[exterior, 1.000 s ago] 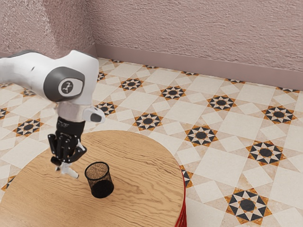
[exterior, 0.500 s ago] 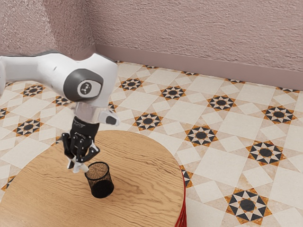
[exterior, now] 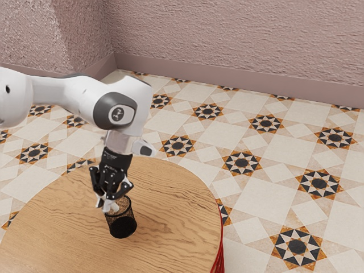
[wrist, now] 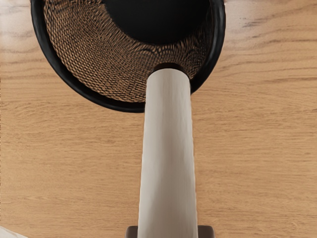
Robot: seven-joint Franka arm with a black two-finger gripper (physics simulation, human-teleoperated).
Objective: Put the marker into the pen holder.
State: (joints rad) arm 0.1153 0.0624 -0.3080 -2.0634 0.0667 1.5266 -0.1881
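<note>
Marker is in the tool, clamped from both sides w/ far end out over the rim of the holder, which stands upright on the bench. Can't tell if marker & rim touch. Prob. light, stiff, not fragile; smooth round barrel, so may twist or slip if bumped. Best grip: barrel nr. the end away from holder, as now. Next: far end down, over the middle, then release. Risk: snagging rim, tipping holder b/c it's prob. light too.
</note>
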